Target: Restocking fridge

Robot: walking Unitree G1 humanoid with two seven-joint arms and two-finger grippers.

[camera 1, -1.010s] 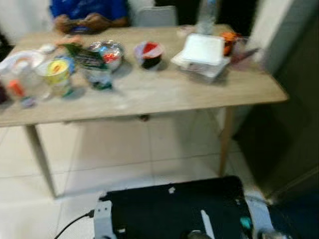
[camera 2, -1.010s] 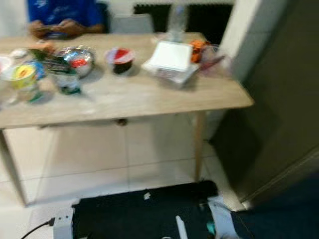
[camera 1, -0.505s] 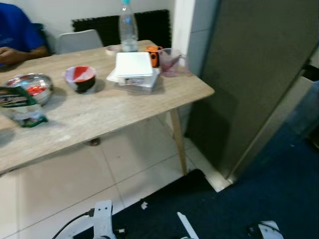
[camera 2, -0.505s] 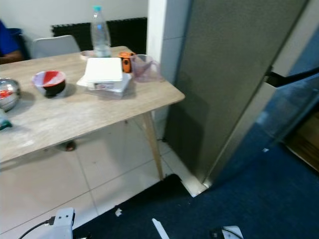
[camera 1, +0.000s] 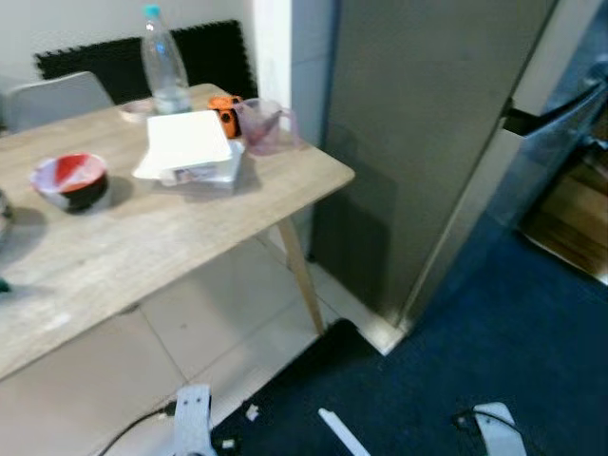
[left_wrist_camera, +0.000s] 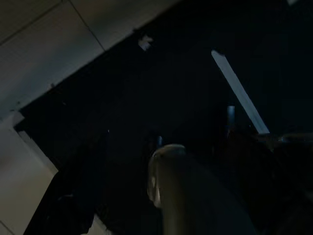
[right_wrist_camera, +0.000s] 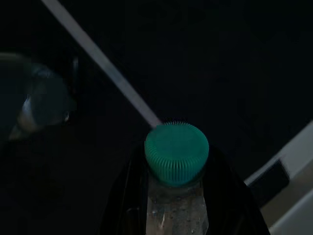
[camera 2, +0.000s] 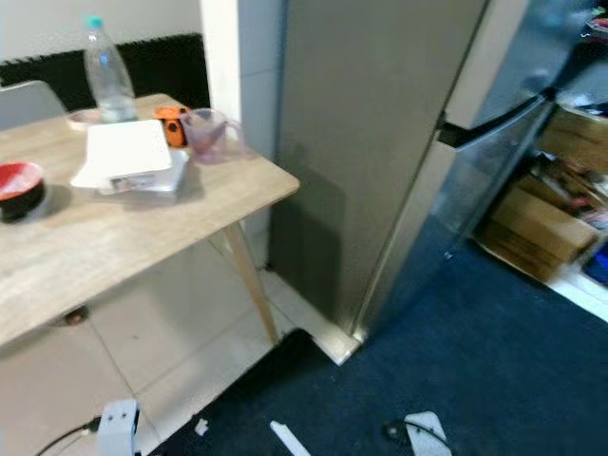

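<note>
Nearest, the right claw [right_wrist_camera: 176, 215] pinches a clear bottle [right_wrist_camera: 177, 208] by the neck, just below its green cap [right_wrist_camera: 176, 152], black fingers on either side. The bottle hangs low over the dark blue carpet [camera 2: 532, 351], on which lies a white strip [right_wrist_camera: 102, 63]. The left claw [left_wrist_camera: 166, 196] also hangs low over the carpet, in deep shade; whether it is spread or pressed together cannot be told.

Further out, pale floor tiles [camera 1: 85, 351] run under a wooden tabletop [camera 1: 142, 237]. On it stand a red and white bowl [camera 1: 68, 180], a white box [camera 1: 188, 147], an orange item [camera 1: 224, 112], a clear jug [camera 1: 266, 123] and a second water bottle [camera 1: 166, 62].

Beyond the tabletop's corner stands the grey fridge [camera 2: 380, 142], doors apparently closed, side panel facing the camera. Cardboard boxes [camera 2: 537, 223] sit past it.

Assessment: the step is the carry to the fridge. Recommended: square up to the doors first, hold the bottle upright and clear of the tabletop's corner, and free the left claw for the door.
</note>
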